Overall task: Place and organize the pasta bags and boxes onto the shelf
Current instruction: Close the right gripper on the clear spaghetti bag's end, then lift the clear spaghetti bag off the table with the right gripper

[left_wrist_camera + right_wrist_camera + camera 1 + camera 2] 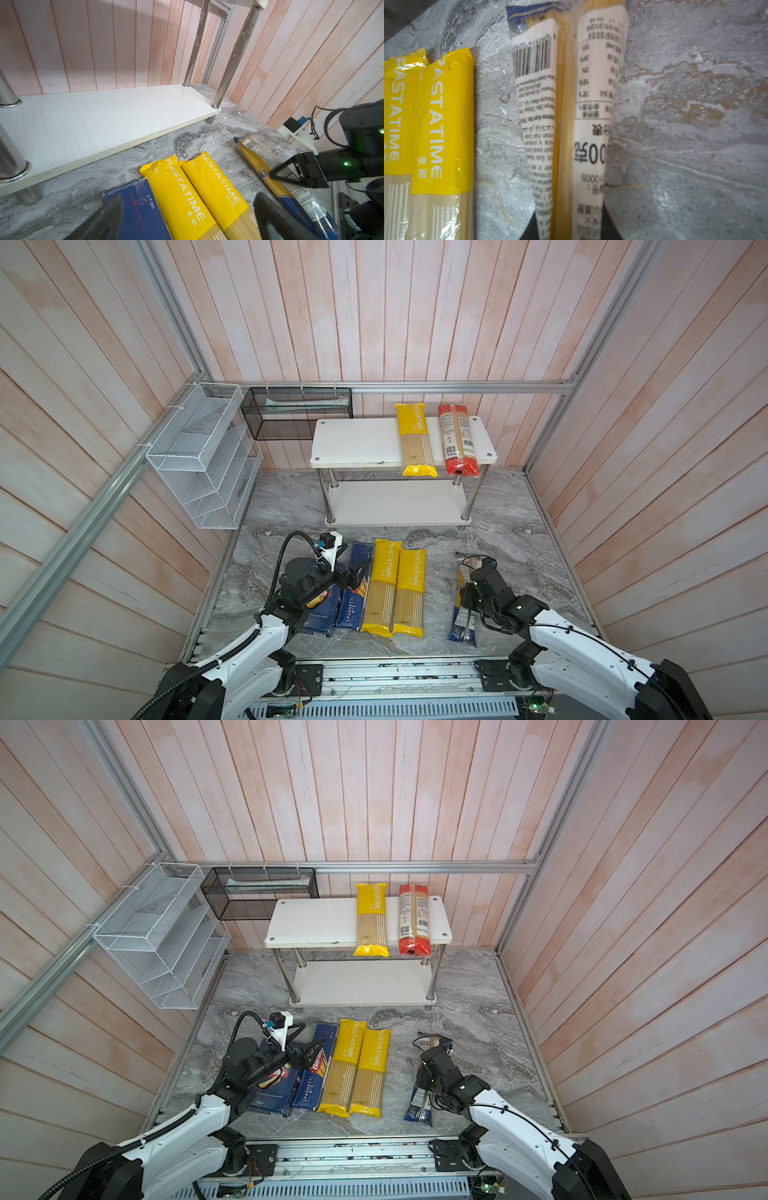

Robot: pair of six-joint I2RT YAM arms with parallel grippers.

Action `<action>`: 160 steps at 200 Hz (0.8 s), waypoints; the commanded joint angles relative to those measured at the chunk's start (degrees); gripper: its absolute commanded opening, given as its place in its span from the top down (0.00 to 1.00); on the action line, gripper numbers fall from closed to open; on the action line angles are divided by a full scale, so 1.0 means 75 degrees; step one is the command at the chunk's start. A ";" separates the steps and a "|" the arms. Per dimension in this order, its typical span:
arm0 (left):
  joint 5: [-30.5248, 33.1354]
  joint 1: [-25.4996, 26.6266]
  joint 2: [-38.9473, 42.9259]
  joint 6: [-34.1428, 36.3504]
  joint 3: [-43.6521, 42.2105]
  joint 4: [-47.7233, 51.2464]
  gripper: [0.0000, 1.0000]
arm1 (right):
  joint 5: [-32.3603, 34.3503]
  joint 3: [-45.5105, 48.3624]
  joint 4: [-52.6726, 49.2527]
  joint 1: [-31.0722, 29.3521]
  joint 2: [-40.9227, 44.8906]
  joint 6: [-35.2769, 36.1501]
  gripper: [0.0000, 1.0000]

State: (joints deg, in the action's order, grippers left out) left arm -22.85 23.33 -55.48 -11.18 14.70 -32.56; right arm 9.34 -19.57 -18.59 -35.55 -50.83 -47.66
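The right gripper (467,596) was the nearer arm to the blue-ended bag (566,93), and was already on it. Its jaws stood closed across the bag's narrow width, roughly at mid-length, with the plastic and white labels pinched in between them. The bag's long axis ran straight ahead from the gripper toward the shelf (357,439), with one end reaching forward of the jaws and the blue end trailing back toward the arm's base. The frames did not show whether the bag had left the tabletop.

The shelf stood well ahead of this gripper, past the bag's forward end. On the top board, a yellow bag (417,439) and a red bag (457,439) lay side by side on the part straight ahead of the gripper, both pointing the same way as the held bag. Bare board lay ahead and to the left. The lower board (395,504) was bare too. The carry probably needed little turning, only a lift and a reach forward.

The left gripper (189,198) hung wide open and held nothing, above the narrow box (353,605) beside the two yellow bags (395,589).
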 commanded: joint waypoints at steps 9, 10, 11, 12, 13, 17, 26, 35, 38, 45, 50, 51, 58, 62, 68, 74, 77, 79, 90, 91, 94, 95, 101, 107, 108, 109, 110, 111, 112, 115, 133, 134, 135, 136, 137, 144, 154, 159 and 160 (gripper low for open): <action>0.0078 0.0030 0.0120 0.0037 0.0069 -0.0010 0.00 | -0.0014 -0.0680 0.0461 -0.0039 0.0213 0.0332 0.84; 0.0074 0.0030 0.0120 0.0037 0.0074 -0.0008 0.00 | -0.0015 -0.0693 0.0462 -0.0034 0.0208 0.0343 0.84; 0.0084 0.0030 0.0126 0.0031 0.0071 -0.0008 0.00 | -0.0015 -0.0712 0.0463 -0.0038 0.0205 0.0355 0.84; 0.0077 0.0030 0.0129 0.0029 0.0069 -0.0007 0.00 | -0.0015 -0.0727 0.0457 -0.0039 0.0204 0.0366 0.85; 0.0080 0.0030 0.0125 0.0033 0.0068 -0.0013 0.00 | -0.0027 -0.0740 0.0460 -0.0034 0.0203 0.0384 0.85; 0.0094 0.0030 0.0121 0.0037 0.0073 -0.0008 0.00 | -0.0061 -0.0808 0.0457 -0.0041 0.0203 0.0425 0.85; 0.0115 0.0028 0.0131 0.0033 0.0068 -0.0001 0.00 | -0.0158 -0.0942 0.0474 -0.0032 0.0182 0.0519 0.84; 0.0139 0.0029 0.0121 0.0029 0.0074 0.0015 0.00 | -0.0271 -0.1076 0.0491 -0.0040 0.0176 0.0599 0.85; 0.0151 0.0030 0.0123 0.0034 0.0079 0.0027 0.00 | -0.0326 -0.1122 0.0500 -0.0037 0.0161 0.0643 0.85; 0.0163 0.0030 0.0128 0.0030 0.0080 0.0022 0.00 | -0.0437 -0.1218 0.0510 -0.0030 0.0139 0.0716 0.85; 0.0172 0.0030 0.0126 0.0041 0.0082 0.0040 0.00 | -0.0502 -0.1326 0.0491 -0.0040 0.0123 0.0770 0.85; 0.0168 0.0030 0.0123 0.0039 0.0081 0.0040 0.00 | -0.0511 -0.1339 0.0489 -0.0041 0.0116 0.0785 0.85; 0.0180 0.0030 0.0127 0.0041 0.0081 0.0044 0.00 | -0.0610 -0.1466 0.0482 -0.0048 0.0095 0.0859 0.85; 0.0179 0.0030 0.0130 0.0038 0.0079 0.0046 0.00 | -0.0676 -0.1545 0.0484 -0.0047 0.0074 0.0875 0.85; 0.0187 0.0030 0.0132 0.0036 0.0085 0.0052 0.00 | -0.0796 -0.1665 0.0487 -0.0060 0.0043 0.0924 0.86; 0.0177 0.0030 0.0125 0.0038 0.0083 0.0044 0.00 | -0.0871 -0.1766 0.0475 -0.0059 0.0025 0.0961 0.86; 0.0180 0.0027 0.0121 0.0045 0.0080 0.0035 0.00 | -0.0909 -0.1835 0.0475 -0.0061 0.0012 0.0988 0.86; 0.0194 0.0029 0.0112 0.0045 0.0079 0.0039 0.00 | -0.0948 -0.1865 0.0475 -0.0064 0.0009 0.0993 0.86; 0.0213 0.0030 0.0088 0.0046 0.0097 0.0061 0.00 | -0.1086 -0.2096 0.0472 -0.0108 -0.0034 0.1044 0.86; 0.0218 0.0030 0.0087 0.0042 0.0100 0.0062 0.00 | -0.1095 -0.2111 0.0473 -0.0121 -0.0039 0.1051 0.86; 0.0216 0.0030 0.0080 0.0038 0.0102 0.0074 0.00 | -0.1110 -0.2176 0.0482 -0.0146 -0.0050 0.1057 0.86; 0.0219 0.0030 0.0077 0.0044 0.0102 0.0074 0.00 | -0.1119 -0.2191 0.0478 -0.0152 -0.0047 0.1057 0.86; 0.0229 0.0030 0.0074 0.0047 0.0136 0.0097 0.00 | -0.1146 -0.2318 0.0480 -0.0204 -0.0077 0.1069 0.86; 0.0238 0.0030 0.0074 0.0038 0.0150 0.0121 0.00 | -0.1190 -0.2425 0.0488 -0.0247 -0.0096 0.1091 0.86; 0.0236 0.0030 0.0080 0.0038 0.0150 0.0121 0.00 | -0.1197 -0.2458 0.0484 -0.0268 -0.0115 0.1101 0.86; 0.0241 0.0030 0.0077 0.0044 0.0150 0.0122 0.00 | -0.1197 -0.2458 0.0484 -0.0268 -0.0115 0.1101 0.86; 0.0244 0.0030 0.0069 0.0041 0.0155 0.0122 0.00 | -0.1204 -0.2479 0.0485 -0.0272 -0.0120 0.1103 0.86; 0.0245 0.0030 0.0066 0.0039 0.0152 0.0122 0.00 | -0.1213 -0.2507 0.0486 -0.0280 -0.0129 0.1110 0.86; 0.0245 0.0030 0.0070 0.0038 0.0151 0.0122 0.00 | -0.1218 -0.2527 0.0480 -0.0295 -0.0139 0.1113 0.86; 0.0253 0.0027 0.0079 0.0038 0.0141 0.0131 0.00 | -0.1229 -0.2611 0.0475 -0.0345 -0.0157 0.1127 0.86; 0.0334 0.0030 0.0109 0.0037 0.0129 0.0141 0.00 | -0.1195 -0.2960 0.0425 -0.0618 -0.0298 0.1185 0.86; 0.0337 0.0030 0.0109 0.0037 0.0134 0.0143 0.00 | -0.1179 -0.2982 0.0420 -0.0634 -0.0306 0.1186 0.86; 0.0344 0.0030 0.0109 0.0037 0.0142 0.0138 0.00 | -0.1177 -0.3004 0.0412 -0.0654 -0.0321 0.1186 0.86; 0.0342 0.0030 0.0109 0.0037 0.0134 0.0148 0.00 | -0.1165 -0.3022 0.0403 -0.0670 -0.0329 0.1186 0.86; 0.0341 0.0030 0.0115 0.0032 0.0124 0.0152 0.00 | -0.1153 -0.3048 0.0392 -0.0690 -0.0338 0.1186 0.86; 0.0353 0.0030 0.0122 0.0037 0.0131 0.0155 0.00 | -0.1092 -0.3175 0.0381 -0.0834 -0.0401 0.1204 0.86; 0.0352 0.0030 0.0112 0.0020 0.0135 0.0136 0.00 | -0.1025 -0.3360 0.0359 -0.1018 -0.0506 0.1244 0.86; 0.0353 0.0030 0.0098 0.0020 0.0130 0.0134 0.00 | -0.0974 -0.3451 0.0347 -0.1111 -0.0567 0.1244 0.86; 0.0352 0.0030 0.0103 0.0023 0.0134 0.0134 0.00 | -0.0973 -0.3482 0.0346 -0.1149 -0.0593 0.1251 0.86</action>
State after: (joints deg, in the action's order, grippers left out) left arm -21.08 23.33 -55.18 -11.18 14.70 -32.03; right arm 1.41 -40.18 -19.79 -41.17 -54.57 -39.72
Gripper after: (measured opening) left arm 0.998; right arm 0.245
